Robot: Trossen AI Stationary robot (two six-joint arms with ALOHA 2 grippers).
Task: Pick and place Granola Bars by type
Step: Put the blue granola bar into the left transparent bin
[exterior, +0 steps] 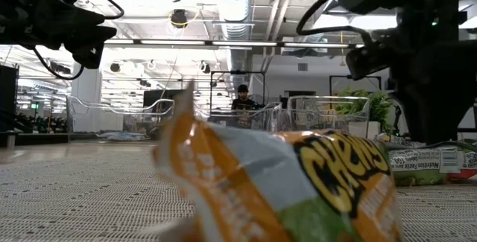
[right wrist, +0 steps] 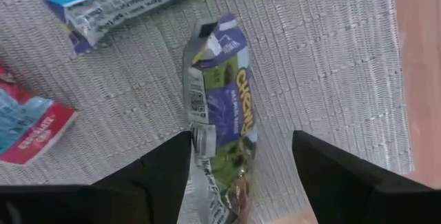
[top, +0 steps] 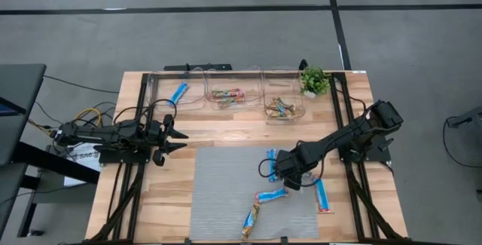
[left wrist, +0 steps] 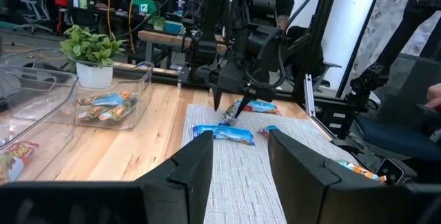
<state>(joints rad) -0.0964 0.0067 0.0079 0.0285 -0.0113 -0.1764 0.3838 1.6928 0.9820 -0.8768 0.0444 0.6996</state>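
- Grey woven mat (top: 226,192) carries the bars yet to be sorted, and the right gripper (top: 290,176) hangs low over its far half, fingers spread wide with nothing between them.
- Right under that gripper, between its two open fingers in the right wrist view, lies a silvery-green granola bar (right wrist: 220,107), flat on the mat and touching neither finger.
- Just beside it lie a blue bar (right wrist: 103,3) and a red-and-blue bar (right wrist: 27,124), close enough to be caught by a careless closing.
- Beyond the gripper, at the table's far edge, three clear bins (top: 226,94) stand in a row with sorted bars already inside; a potted plant (top: 314,79) stands next to them.
- Well off to one side, the left gripper (top: 175,136) waits above bare wood with its fingers partly apart, holding nothing.
- The step in hand looks like a pick of the silvery-green bar: the next move calls for lowering the fingers to straddle the wrapper across its width, closing on it alone, then carrying it to the bin of matching bars.
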